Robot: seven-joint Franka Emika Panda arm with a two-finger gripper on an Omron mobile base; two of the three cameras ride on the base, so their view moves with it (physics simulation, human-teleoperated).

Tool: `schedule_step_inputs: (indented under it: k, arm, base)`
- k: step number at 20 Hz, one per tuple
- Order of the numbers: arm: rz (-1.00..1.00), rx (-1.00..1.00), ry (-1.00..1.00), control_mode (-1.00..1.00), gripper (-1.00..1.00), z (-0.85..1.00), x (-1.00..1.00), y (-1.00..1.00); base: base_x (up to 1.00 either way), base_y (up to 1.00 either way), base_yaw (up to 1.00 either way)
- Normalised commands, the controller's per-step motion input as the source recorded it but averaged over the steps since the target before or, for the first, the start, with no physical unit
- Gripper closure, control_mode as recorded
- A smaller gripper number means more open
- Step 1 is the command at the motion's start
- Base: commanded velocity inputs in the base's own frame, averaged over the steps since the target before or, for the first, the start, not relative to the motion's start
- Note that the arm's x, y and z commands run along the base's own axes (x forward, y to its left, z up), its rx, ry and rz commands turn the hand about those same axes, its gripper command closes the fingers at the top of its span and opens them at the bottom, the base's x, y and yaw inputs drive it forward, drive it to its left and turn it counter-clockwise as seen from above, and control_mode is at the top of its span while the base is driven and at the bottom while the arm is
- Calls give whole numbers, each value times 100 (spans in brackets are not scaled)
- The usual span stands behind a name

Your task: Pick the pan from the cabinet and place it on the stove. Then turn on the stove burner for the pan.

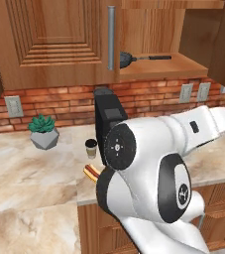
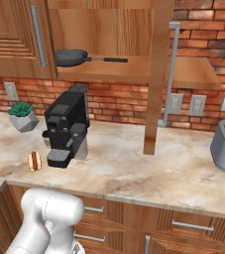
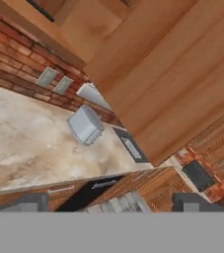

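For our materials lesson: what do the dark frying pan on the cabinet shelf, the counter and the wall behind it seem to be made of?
Round dark grey-black frying pan: probably coated metal, matte, with a thin black handle. Pale beige veined counter: looks like polished marble or similar stone, judging by the mottled veining. Red-brown wall: brick, with visible mortar lines. Being rendered, all are likely rather than certain.

The pan (image 2: 72, 57) lay on the shelf inside the open cabinet (image 2: 134, 74), well away from the end effector (image 3: 108, 203). Ahead of the end effector a toaster (image 3: 86, 125) stood on the bench (image 3: 24, 133), beneath the cabinet door (image 3: 172, 84).
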Motion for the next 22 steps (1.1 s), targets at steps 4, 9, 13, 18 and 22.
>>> schedule_step_inputs:
  k: [4, 9, 13, 18, 22]
  arm:
    - [19, 13, -26, -100, -100, 17, 21, 12]
    - [24, 14, -23, -100, -100, 18, 28, 0]
    - [26, 11, -23, -100, -100, 9, 36, 0]
    - [20, 10, -24, -100, -100, 1, 38, 6]
    - [13, 9, -25, -100, -100, 3, 38, 13]
  base:
    - [0, 0, 0]
    - [0, 0, 0]
    - [0, 0, 0]
    - [0, 0, 0]
    - [0, 0, 0]
